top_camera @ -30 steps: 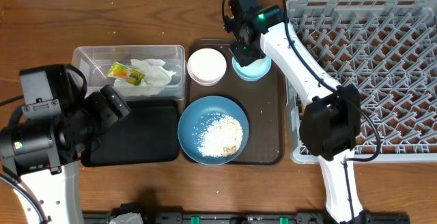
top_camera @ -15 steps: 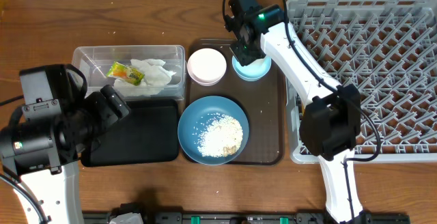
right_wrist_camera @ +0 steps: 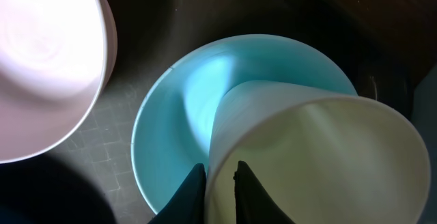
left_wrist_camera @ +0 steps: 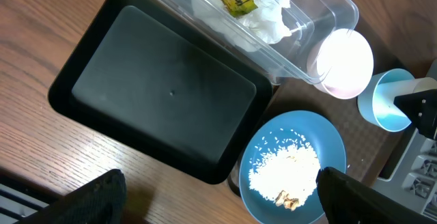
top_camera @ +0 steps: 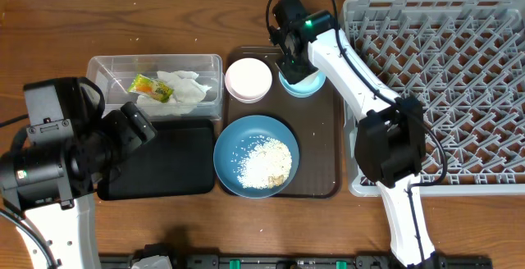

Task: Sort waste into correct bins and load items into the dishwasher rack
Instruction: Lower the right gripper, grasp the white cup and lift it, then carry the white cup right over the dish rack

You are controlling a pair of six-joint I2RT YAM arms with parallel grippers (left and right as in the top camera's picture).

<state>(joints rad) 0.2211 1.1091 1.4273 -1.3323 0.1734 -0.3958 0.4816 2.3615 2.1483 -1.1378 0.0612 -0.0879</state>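
Observation:
My right gripper (right_wrist_camera: 220,186) is shut on the rim of the small white cup (right_wrist_camera: 321,156), one finger inside and one outside. The cup sits tilted in the light-blue bowl (right_wrist_camera: 177,115), (top_camera: 308,84) at the back of the brown tray. The white bowl (top_camera: 248,79) stands just left of it. The dark-blue dish (top_camera: 228,142) holds rice (top_camera: 264,162). The napkin (top_camera: 187,89) and wrapper (top_camera: 151,88) lie in the clear tub (top_camera: 156,59). My left gripper (left_wrist_camera: 218,200) is open and empty above the black tray (top_camera: 164,162). The chopsticks are out of view.
The grey dishwasher rack (top_camera: 447,64) fills the right side, next to the brown serving tray (top_camera: 326,158). My right arm reaches over the rack's left edge. Bare wood lies behind the tub and in front of both trays.
My right arm has moved down slightly at the light-blue bowl, still gripping the cup. My left arm has not moved.

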